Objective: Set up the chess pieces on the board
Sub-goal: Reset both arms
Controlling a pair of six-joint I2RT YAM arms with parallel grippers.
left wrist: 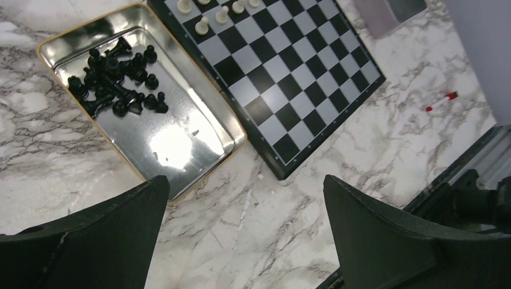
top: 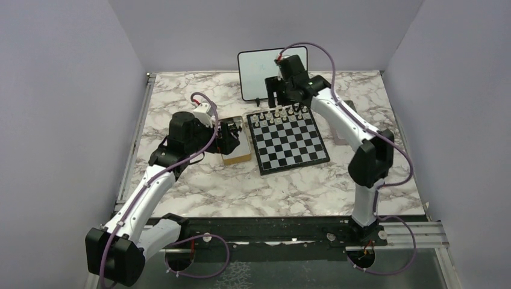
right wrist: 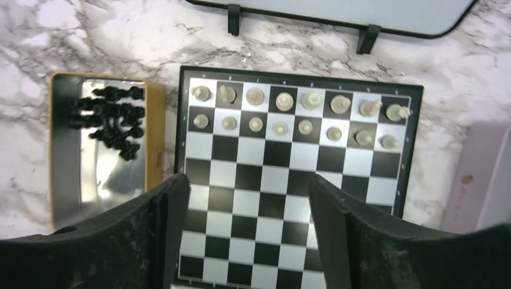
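Now white chess pieces (right wrist: 283,114) fill two rows of board (right wrist: 265,198), right gripper (right wrist: 247,180) and left gripper (left wrist: 244,183) gape empty; next probably picking black set (left wrist: 114,78) from tin (left wrist: 181,138).

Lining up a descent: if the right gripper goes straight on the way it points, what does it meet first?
The right gripper would most likely meet the board, on empty squares short of the white pieces; depth is unclear.
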